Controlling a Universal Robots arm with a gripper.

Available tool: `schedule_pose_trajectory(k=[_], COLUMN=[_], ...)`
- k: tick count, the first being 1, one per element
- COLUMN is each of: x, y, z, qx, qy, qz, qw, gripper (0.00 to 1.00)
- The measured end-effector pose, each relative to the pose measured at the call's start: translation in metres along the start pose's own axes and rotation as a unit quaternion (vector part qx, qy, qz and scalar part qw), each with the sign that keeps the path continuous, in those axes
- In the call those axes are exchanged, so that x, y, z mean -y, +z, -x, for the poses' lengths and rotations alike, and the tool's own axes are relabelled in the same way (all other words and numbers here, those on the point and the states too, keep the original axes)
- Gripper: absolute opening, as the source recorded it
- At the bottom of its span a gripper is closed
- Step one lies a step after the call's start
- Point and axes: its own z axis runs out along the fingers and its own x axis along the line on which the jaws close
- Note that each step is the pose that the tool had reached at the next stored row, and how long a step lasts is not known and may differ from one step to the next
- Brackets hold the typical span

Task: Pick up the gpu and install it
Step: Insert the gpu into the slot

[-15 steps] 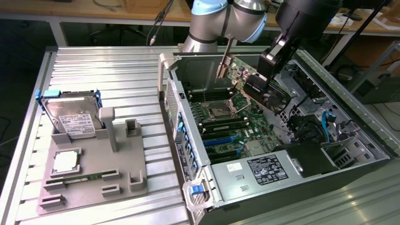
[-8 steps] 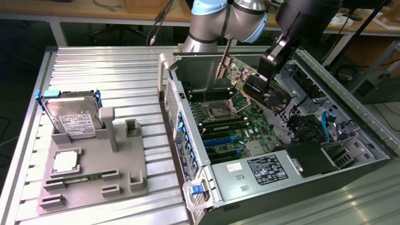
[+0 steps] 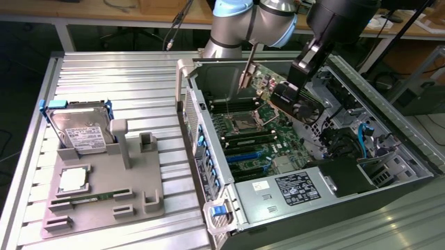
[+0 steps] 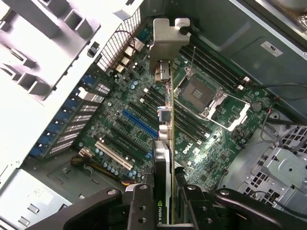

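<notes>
Exterior view: gpu point(image 3: 292, 101); ribbed table point(image 3: 118, 78); wooden workbench point(image 3: 104, 13)

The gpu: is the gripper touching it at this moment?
Touching. In the wrist view, the gripper clamps the gpu from both sides and holds it above the motherboard.

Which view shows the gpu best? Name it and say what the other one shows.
The exterior view: the gpu shows its broad dark face, held by the gripper over the motherboard. The wrist view sees the gpu edge-on in the gripper, its silver bracket at the far end.
</notes>
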Motion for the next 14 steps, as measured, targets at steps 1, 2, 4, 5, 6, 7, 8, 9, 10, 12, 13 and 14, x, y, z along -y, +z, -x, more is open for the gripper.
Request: schedule_pose_trajectory(k=[1,2,4,5,6,7,8,9,10,12,13,14], x=[0.0,0.0,0.0,0.0,0.0,0.0,0.0,0.0,0.0,0.0,0.0,0.0], y=[0.0,0.0,0.0,0.0,0.0,0.0,0.0,0.0,0.0,0.0,0.0,0.0], z=[0.0,0.0,0.0,0.0,0.0,0.0,0.0,0.0,0.0,0.0,0.0,0.0], qx=[-0.0001,-0.0002,-0.0005,-0.0006,-0.0006,-0.0007,-0.0008,-0.0009,-0.001,-0.0011,-0.0013,-0.0013], qy=[-0.002,-0.006,-0.011,-0.013,-0.015,-0.017,-0.019,-0.021,-0.024,-0.028,-0.03,-0.032], qz=[0.0,0.0001,0.0002,0.0002,0.0003,0.0003,0.0003,0.0004,0.0004,0.0005,0.0005,0.0006], qw=[1.0,1.0,0.9999,0.9999,0.9999,0.9999,0.9998,0.9998,0.9997,0.9996,0.9996,0.9995], gripper=[0.27,0.27,0.27,0.27,0.27,0.27,0.27,0.27,0.27,0.27,0.27,0.27])
